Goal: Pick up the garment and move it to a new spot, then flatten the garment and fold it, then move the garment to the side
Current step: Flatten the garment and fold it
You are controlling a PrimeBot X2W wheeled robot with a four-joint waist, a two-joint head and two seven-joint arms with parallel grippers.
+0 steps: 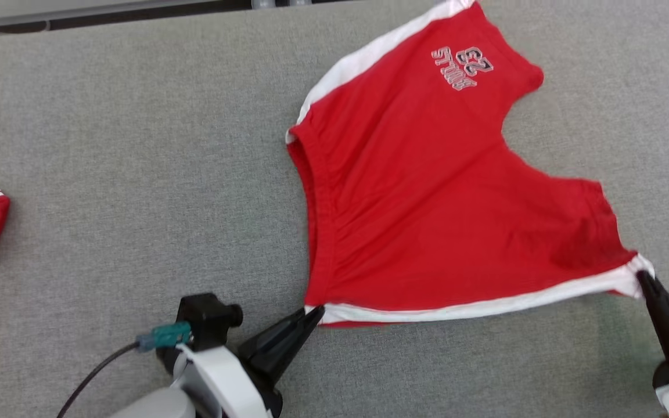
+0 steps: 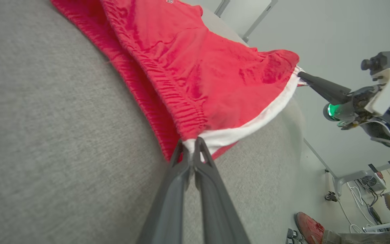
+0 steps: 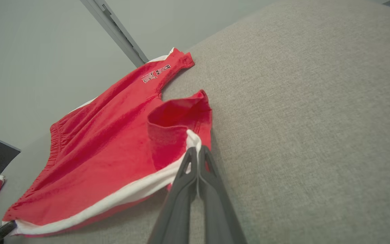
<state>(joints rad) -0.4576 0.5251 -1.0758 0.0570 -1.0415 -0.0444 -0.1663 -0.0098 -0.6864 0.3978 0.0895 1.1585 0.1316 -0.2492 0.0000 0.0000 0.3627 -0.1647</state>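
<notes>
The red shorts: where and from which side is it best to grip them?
Both ends of the red shorts' near white stripe, from the robot's side: that edge lies straight and closest. The left gripper and right gripper have jaws shut there.

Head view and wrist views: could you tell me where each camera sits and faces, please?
Head view: on the head, looking down at the red shorts on the grey table; left gripper and right gripper at the near corners.
Left wrist view: along its shut fingers, across the shorts towards the right gripper.
Right wrist view: along its shut fingers, over the shorts.
Shared: all three show the shorts.
</notes>
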